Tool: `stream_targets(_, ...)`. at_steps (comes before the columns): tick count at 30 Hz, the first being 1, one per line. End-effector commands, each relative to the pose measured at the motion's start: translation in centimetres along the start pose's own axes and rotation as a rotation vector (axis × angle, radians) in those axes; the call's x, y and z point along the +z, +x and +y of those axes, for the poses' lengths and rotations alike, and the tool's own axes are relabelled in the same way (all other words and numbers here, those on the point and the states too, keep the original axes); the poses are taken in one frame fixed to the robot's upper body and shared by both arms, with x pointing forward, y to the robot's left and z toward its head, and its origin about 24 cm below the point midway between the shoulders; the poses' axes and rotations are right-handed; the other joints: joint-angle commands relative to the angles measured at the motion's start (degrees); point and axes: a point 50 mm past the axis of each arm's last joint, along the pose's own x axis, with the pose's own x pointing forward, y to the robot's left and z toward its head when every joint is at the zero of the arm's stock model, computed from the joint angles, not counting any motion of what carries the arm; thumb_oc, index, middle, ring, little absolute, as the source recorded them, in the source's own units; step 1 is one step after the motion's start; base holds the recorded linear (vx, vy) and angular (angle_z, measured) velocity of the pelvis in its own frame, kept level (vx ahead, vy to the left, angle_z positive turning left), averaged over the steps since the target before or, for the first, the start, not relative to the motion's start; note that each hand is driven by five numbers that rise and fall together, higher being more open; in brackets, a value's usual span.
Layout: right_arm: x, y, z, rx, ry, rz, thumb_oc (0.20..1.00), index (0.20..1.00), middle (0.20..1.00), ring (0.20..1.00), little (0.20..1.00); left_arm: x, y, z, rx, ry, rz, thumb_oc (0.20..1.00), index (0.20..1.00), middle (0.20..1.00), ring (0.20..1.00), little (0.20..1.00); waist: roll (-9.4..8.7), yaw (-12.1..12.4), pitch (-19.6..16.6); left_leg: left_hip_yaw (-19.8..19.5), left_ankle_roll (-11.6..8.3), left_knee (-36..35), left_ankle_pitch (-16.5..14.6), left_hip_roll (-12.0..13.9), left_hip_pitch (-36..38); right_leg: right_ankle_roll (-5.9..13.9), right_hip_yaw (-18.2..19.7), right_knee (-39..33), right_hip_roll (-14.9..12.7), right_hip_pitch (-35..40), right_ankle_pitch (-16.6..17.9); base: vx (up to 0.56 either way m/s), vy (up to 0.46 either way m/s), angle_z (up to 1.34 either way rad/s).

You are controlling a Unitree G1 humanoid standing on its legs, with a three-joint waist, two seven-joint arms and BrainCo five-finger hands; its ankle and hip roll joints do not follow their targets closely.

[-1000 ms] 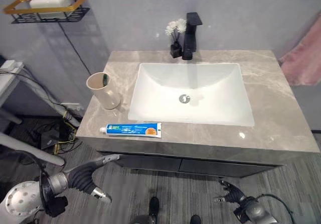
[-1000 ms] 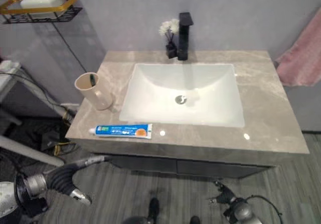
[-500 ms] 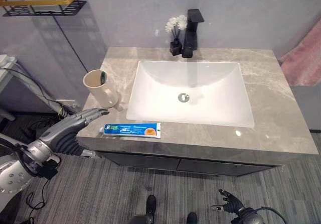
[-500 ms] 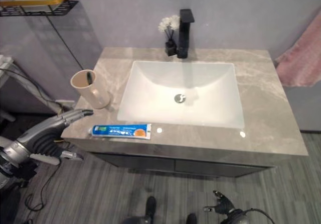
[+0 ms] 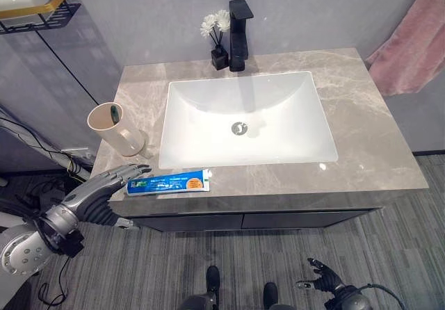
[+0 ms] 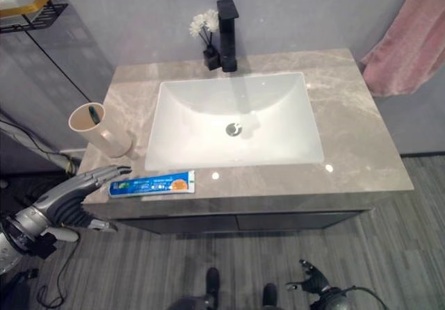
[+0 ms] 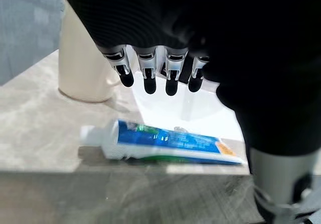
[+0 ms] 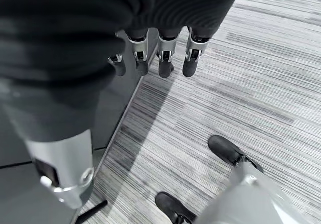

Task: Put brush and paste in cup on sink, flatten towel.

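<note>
Lying just beyond the left hand (image 5: 104, 187) fingers (image 7: 170, 81), toothpaste tube (image 5: 169, 183).

The two eye views are looking steeply down from the head at the counter (image 5: 389, 157) and sink (image 5: 243, 115), from a little way back, both taking in the cup (image 5: 111, 128), the paste (image 5: 167, 183) and the floor (image 6: 389, 254) in front. The left wrist view is looking along the left robot hand (image 7: 165, 58) from very near, sharing the paste (image 7: 165, 143) and cup (image 7: 83, 68) with the eye views. The right wrist view is facing down past the right robot hand (image 8: 160, 48) at the floor (image 8: 261, 73).
</note>
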Motion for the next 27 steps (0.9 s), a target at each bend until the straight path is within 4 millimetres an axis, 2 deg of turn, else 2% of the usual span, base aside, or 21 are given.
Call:
stream_targets(1, 1.2, 0.3, -1.1, -0.037, 0.000, -0.049, 1.000, 1.000, 1.000, 1.000, 1.000, -0.4, 0.0, 0.6, 0.043, 0.037, 0.004, 1.000, 1.000, 1.000, 1.000, 1.000, -2.64, -0.52, -1.06, 1.05, -2.39, 0.18, -3.96, 1.81, 2.14, 6.31, 0.55, -0.11, -8.19, -3.37, 7.46, 0.00, 0.000, 0.00)
stream_targets(6, 2.1, 0.3, -1.1, -0.029, -0.023, -0.089, 1.000, 1.000, 1.000, 1.000, 1.000, -1.3, 0.1, -0.2, 0.033, 0.040, 0.042, 1.000, 1.000, 1.000, 1.000, 1.000, -3.21, -0.51, -0.85, 0.94, -2.53, 0.18, -3.77, 2.07, 1.50, 6.25, 0.39, -0.11, -8.07, -3.96, 7.49, 0.00, 0.000, 0.00)
stream_targets(10, 2.4, 0.5, -0.5, -0.019, 0.091, -0.097, 1.000, 1.000, 1.000, 1.000, 1.000, -2.0, 0.1, -0.4, 0.028, 0.053, 0.080, 1.000, 1.000, 1.000, 1.000, 1.000, -3.87, -0.67, -0.62, 1.05, -2.63, 0.18, -3.55, 2.33, 0.71, 6.20, 0.62, -0.11, -7.90, -5.00, 7.71, -0.01, 0.003, 0.00)
stream_targets(14, 2.7, 0.6, -0.9, -0.035, 0.098, -0.110, 1.000, 1.000, 1.000, 1.000, 1.000, -2.6, 0.4, -0.9, 0.028, 0.036, 0.101, 1.000, 1.000, 1.000, 1.000, 1.000, -4.65, -0.96, -0.35, 1.12, -2.74, 0.18, -3.26, 2.59, -0.17, 6.12, 0.82, -0.11, -7.72, -6.04, 7.96, 0.00, 0.000, 0.00)
stream_targets(27, 2.9, 0.5, -1.2, -0.039, 0.080, -0.120, 1.000, 1.000, 1.000, 1.000, 1.000, -2.7, 0.8, -1.6, 0.008, 0.031, 0.103, 1.000, 1.000, 1.000, 1.000, 1.000, -5.68, -1.65, 0.09, 1.78, -2.99, 0.18, -2.90, 3.14, -1.66, 5.96, 1.60, -0.11, -7.20, -8.25, 8.57, 0.00, 0.001, 0.00)
